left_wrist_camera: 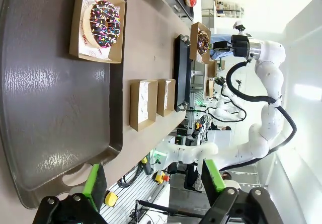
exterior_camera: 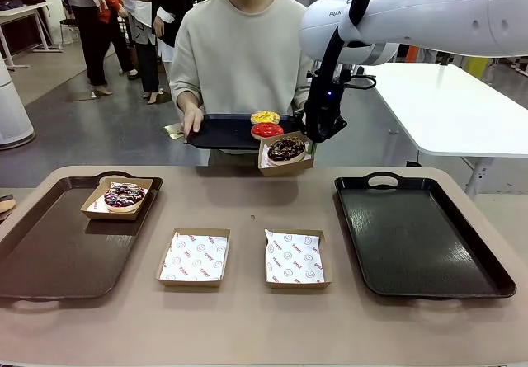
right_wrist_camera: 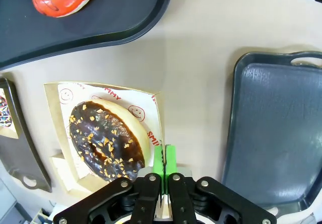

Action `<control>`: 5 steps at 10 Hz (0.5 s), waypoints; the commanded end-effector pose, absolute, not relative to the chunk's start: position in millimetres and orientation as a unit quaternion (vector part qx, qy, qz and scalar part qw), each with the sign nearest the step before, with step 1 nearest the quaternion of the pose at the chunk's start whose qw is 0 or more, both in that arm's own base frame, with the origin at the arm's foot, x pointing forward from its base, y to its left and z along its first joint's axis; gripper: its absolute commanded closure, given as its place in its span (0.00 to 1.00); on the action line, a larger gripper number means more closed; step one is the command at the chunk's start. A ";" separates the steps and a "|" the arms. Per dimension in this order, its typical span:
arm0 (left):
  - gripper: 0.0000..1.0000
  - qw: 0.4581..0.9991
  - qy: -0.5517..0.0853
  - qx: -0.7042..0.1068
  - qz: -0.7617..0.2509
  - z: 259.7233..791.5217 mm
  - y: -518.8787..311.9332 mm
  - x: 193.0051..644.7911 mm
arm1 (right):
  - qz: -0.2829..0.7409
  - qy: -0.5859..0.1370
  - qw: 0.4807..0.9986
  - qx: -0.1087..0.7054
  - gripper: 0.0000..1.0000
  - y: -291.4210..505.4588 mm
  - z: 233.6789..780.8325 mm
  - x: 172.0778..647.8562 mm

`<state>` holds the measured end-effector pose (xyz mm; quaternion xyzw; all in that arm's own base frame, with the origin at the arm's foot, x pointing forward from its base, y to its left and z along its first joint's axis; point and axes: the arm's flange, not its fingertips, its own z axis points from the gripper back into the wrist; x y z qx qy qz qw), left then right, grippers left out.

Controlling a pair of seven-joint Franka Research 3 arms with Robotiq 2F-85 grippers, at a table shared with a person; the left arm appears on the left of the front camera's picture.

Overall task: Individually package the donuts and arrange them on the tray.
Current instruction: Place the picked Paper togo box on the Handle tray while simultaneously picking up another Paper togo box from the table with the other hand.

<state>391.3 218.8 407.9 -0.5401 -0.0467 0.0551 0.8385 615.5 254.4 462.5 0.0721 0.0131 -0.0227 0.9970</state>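
My right gripper (exterior_camera: 313, 139) is shut on the rim of a cardboard box (exterior_camera: 285, 166) that holds the dark chocolate donut (exterior_camera: 286, 149), and the box hangs in the air above the table's far edge. In the right wrist view the green pads (right_wrist_camera: 165, 159) pinch the box wall beside that donut (right_wrist_camera: 105, 141). The person holds a dark tray (exterior_camera: 219, 133) with the yellow donut (exterior_camera: 265, 117) and the red donut (exterior_camera: 266, 129). The sprinkled donut (exterior_camera: 124, 195) lies boxed on the brown tray (exterior_camera: 49, 251). My left gripper (left_wrist_camera: 153, 178) is open off to the left of that tray.
Two empty paper-lined boxes (exterior_camera: 194, 257) (exterior_camera: 295, 258) sit side by side at the table's middle front. A bare black tray (exterior_camera: 421, 235) lies on the right. The person stands at the far side, and other people are farther back.
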 end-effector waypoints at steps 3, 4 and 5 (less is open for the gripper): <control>0.01 0.842 -0.044 -0.536 0.052 408.5 221.3 388.4 | -0.023 0.009 0.997 0.072 1.00 252.0 460.6 611.3; 0.01 0.842 -0.044 -0.536 0.052 408.5 221.3 388.4 | -0.023 0.009 0.997 0.072 1.00 252.0 460.6 611.3; 0.01 0.842 -0.044 -0.536 0.052 408.5 221.3 388.4 | -0.023 0.009 0.997 0.072 1.00 252.0 460.6 611.3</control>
